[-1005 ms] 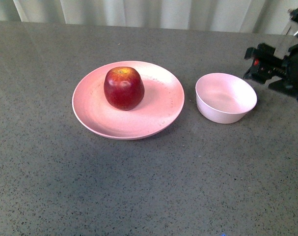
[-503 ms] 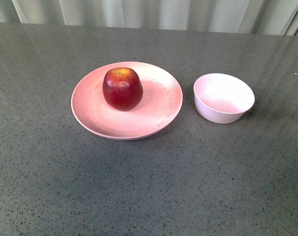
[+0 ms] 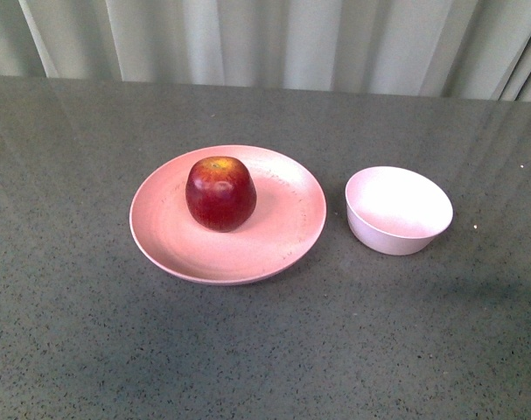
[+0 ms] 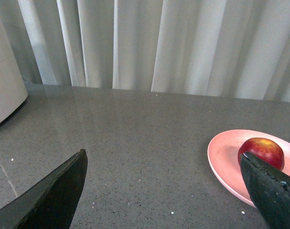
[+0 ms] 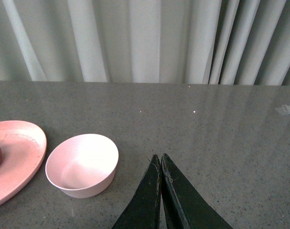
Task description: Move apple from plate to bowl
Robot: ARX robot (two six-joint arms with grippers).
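Note:
The dark red apple (image 3: pixel 220 192) with a yellow patch on top sits upright on the wide salmon-pink plate (image 3: pixel 287 236) in the front view. The small pale pink bowl (image 3: pixel 398 210) stands empty just right of the plate. Neither arm shows in the front view. In the left wrist view my left gripper (image 4: pixel 164 160) is open and empty above bare table, with the apple (image 4: pixel 262 150) and plate (image 4: pixel 223 157) partly behind one finger. In the right wrist view my right gripper (image 5: pixel 159 156) is shut and empty, beside the bowl (image 5: pixel 81 165); the plate's edge (image 5: pixel 20 157) shows further off.
The grey speckled table (image 3: pixel 265 350) runs back to pale curtains (image 3: pixel 274 39). A white rounded object (image 4: pixel 4 90) stands on the table at the edge of the left wrist view.
The right arm's black gripper, seen beside the bowl earlier, has left the front view. The plate, apple and bowl now sit lower in the picture and more curtain shows.

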